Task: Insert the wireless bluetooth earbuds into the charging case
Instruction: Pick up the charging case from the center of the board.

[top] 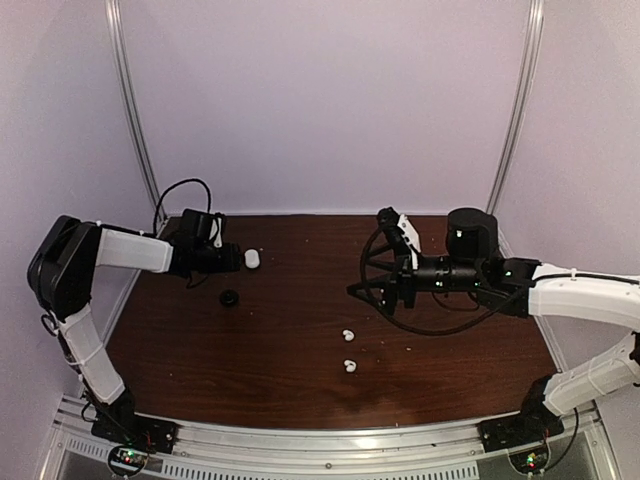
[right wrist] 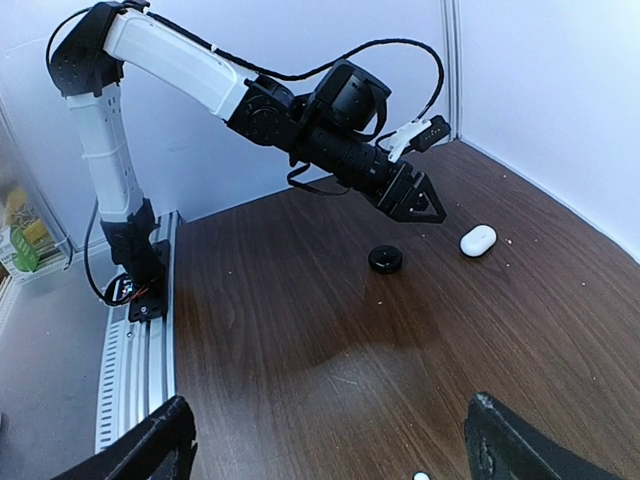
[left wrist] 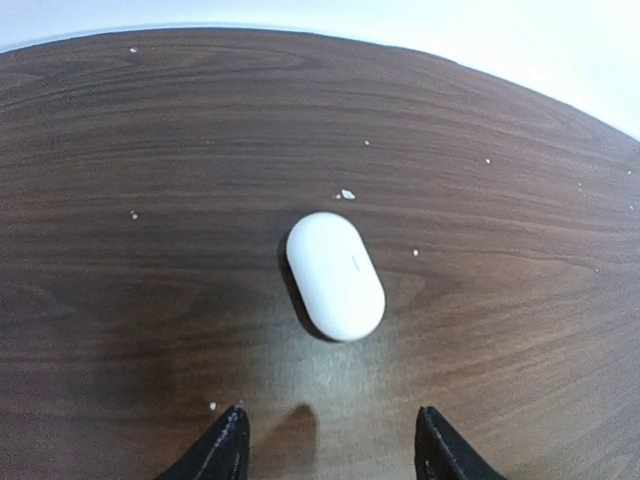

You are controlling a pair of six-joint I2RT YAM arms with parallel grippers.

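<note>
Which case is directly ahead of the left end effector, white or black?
The white pill-shaped case, just ahead of the left end effector; the black round case lies off to one side.

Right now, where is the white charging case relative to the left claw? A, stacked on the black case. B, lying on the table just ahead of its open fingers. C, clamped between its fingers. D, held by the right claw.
B: in the left wrist view the white charging case lies flat on the table just beyond the left claw, which is open and not touching it.
</note>
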